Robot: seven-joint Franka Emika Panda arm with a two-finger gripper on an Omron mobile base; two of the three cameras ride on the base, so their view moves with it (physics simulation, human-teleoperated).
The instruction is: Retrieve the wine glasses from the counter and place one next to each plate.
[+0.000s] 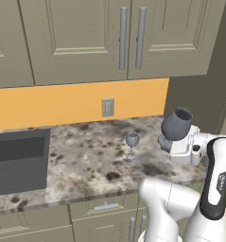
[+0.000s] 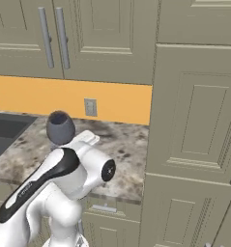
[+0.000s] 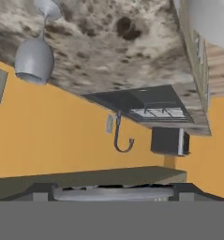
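Arm bent, pincer [image 1: 167, 142] turned sideways, jaws wide.

Olive cabinets [image 1: 76, 38], orange backsplash [image 1: 62, 104]

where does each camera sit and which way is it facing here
Left base view: behind the arm, left of it, looking forward and down at the counter, sink, small pale wine glass and dark goblet; the white arm rises at lower right.
Right base view: behind, on the right, facing the same counter and a tall cabinet; the arm rises at lower left, beside the goblet.
Hand view: on the hand, rolled upside down, looking along the counter toward the sink and faucet.
Shared: counter, sink.
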